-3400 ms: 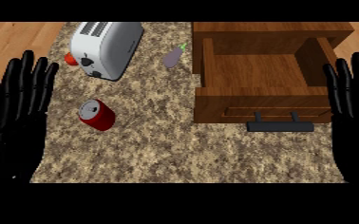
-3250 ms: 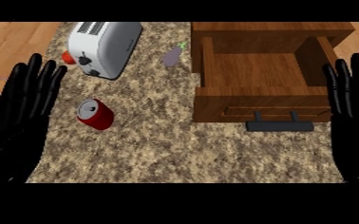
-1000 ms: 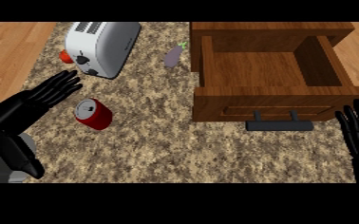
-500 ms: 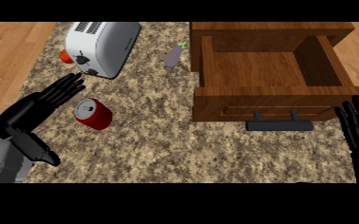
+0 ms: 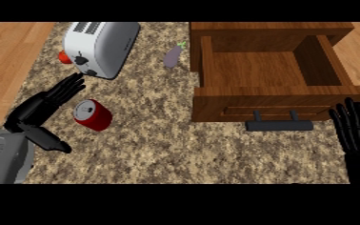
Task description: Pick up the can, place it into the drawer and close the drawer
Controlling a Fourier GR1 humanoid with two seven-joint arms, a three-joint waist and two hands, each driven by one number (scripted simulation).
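Items counted, head view.

One red can [image 5: 93, 115], standing upright on the counter [image 5: 162, 148], silver end up. It sits at about 9 o'clock from the view's centre, well apart from the drawer.

One wooden drawer [image 5: 271, 74], pulled open, at 2 o'clock; nothing shows inside it. One dark bar handle [image 5: 279, 125] on its front panel.

One white toaster [image 5: 100, 47] at 11 o'clock, two slots on top, with two black knobs on the end nearest the can; one separate red object behind the toaster.

One small purple eggplant [image 5: 172, 56] with a green stem, at 12 o'clock, between the toaster and the drawer, just beside the drawer's left wall.

Two robot hands. Left robot hand [image 5: 44, 107] at 9 o'clock: fingers straight and spread toward 1 o'clock, thumb stuck out toward 5 o'clock, the can just beside the fingers; whether they touch cannot be told. Right robot hand [image 5: 347, 129] at 4 o'clock, at the view's right edge: fingers straight, pointing up, holding nothing.

Surface: one brown speckled granite-pattern counter. Room: a strip of light wooden floor [image 5: 21, 52] beyond the counter's left edge.
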